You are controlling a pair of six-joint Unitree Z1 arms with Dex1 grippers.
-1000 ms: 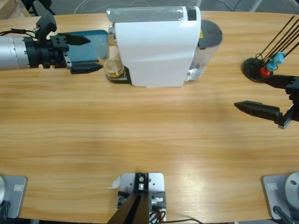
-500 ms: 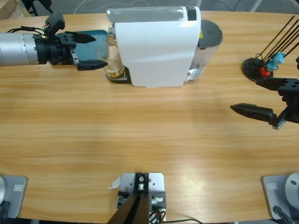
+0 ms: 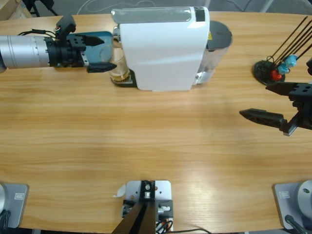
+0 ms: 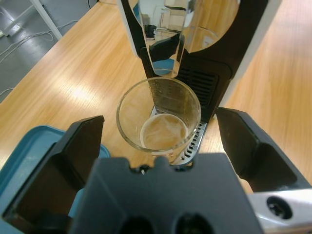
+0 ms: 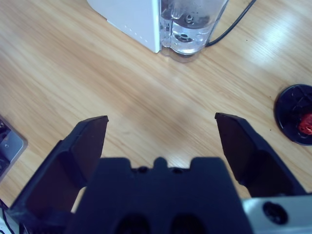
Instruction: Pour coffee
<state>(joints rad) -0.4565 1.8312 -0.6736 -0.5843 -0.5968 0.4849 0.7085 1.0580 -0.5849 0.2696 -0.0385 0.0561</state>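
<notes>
I see my left gripper (image 3: 100, 52) up at about ten o'clock on the table (image 3: 146, 141). Its two black jaws are spread wide apart, and it is not holding anything. The jaw tips reach up to a clear glass cup (image 3: 117, 68), one on each side. I cannot tell if they touch the cup.

In the left wrist view the glass cup (image 4: 158, 122) stands upright between the jaws of the left gripper (image 4: 158, 141). It sits on the metal drip grate (image 4: 192, 144) of the white coffee machine (image 3: 163, 48), right under the spout (image 4: 163, 51). The coffee (image 4: 162, 134) is a thin golden-brown layer at the bottom of the cup. The cup is mostly empty above that.

A teal tray (image 3: 95, 39) lies under the left gripper, just beside the machine at its nine o'clock side. The machine stands at twelve o'clock on the table, with a clear water tank (image 3: 212, 53) on its three o'clock end.

My right gripper (image 3: 273, 105) is at three o'clock, well apart from the machine. Its jaws are wide apart too, with only bare wood between them. A black round stand (image 3: 268, 72) with thin rods and small red and blue capsules sits near it, toward two o'clock.
</notes>
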